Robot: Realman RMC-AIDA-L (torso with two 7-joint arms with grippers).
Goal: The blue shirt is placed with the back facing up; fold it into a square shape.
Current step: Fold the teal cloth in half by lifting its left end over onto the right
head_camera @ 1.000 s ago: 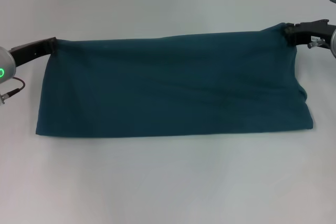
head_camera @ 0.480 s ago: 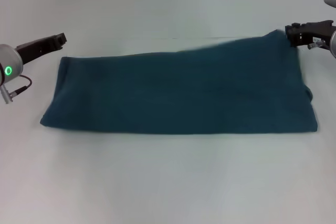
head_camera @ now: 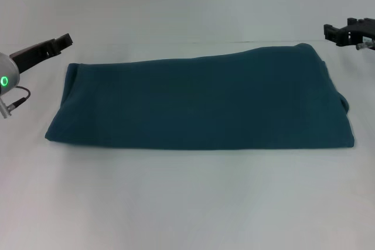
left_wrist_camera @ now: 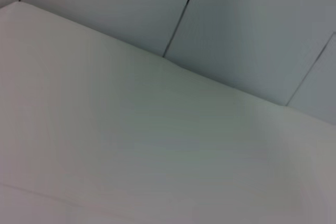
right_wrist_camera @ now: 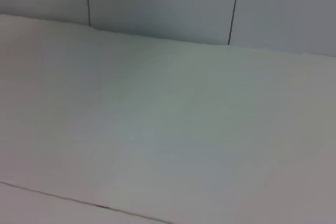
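The blue shirt (head_camera: 199,103) lies flat on the white table (head_camera: 187,203) as a long dark teal band, plain side up, stretching nearly the whole width of the head view. My left gripper (head_camera: 63,41) hovers just above and outside its far left corner, open and holding nothing. My right gripper (head_camera: 335,31) hangs just beyond the far right corner, also open and clear of the cloth. Neither wrist view shows the shirt or any fingers.
Bare white table surface (left_wrist_camera: 131,150) fills both wrist views, with grey wall panels (right_wrist_camera: 157,3) behind its far edge. A small fold bulges at the shirt's right end (head_camera: 343,105).
Both grippers let go of the shirt's far corners and shifted slightly sideways. The raised far edge dropped, and the shirt now lies flat on the table.
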